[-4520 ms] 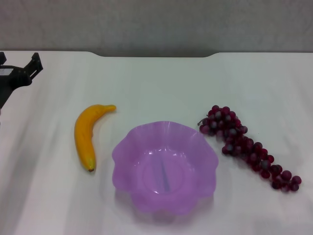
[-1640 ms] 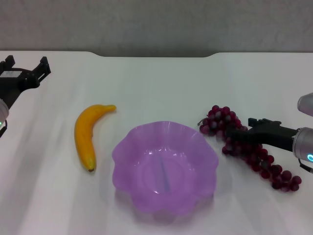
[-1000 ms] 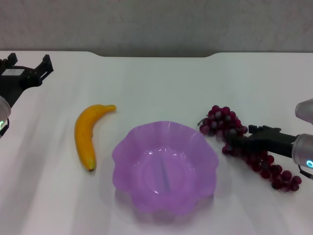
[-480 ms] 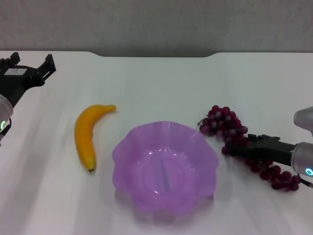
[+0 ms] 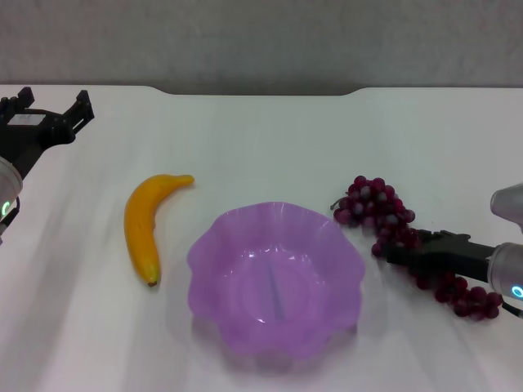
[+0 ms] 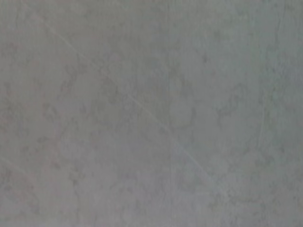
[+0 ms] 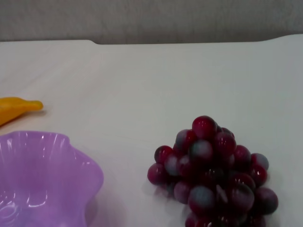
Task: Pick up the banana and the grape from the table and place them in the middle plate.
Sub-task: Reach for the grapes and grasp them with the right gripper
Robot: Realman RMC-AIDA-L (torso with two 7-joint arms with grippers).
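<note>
Spreading white across the whole scene, the table (image 5: pixel 270 139) carries everything, with a notch in its far edge. On it, nearest the robot and in the middle, sits the plate (image 5: pixel 274 282), purple, wavy-rimmed and holding nothing. Just beside the plate on the right lies the grape (image 5: pixel 409 241), its bunch running from near the plate's far right rim away toward the right edge; neither fruit touches the plate. On the left, near the plate but apart from it, lies the banana (image 5: pixel 145 224), its dark tip toward the robot.

Low over the middle of the grape sits the right tool (image 5: pixel 409 251), reaching in from the right edge; whether its fingers stand wide or narrow, I cannot tell, and no lift shows. The left tool (image 5: pixel 51 114) hovers at the far left, well apart from the banana, its prongs spread wide and holding nothing.

My reading: the step in hand is the reach for the grape. Next, the right tool needs a firm hold across the bunch's thick middle, then a lift and a short carry left over the plate.
</note>
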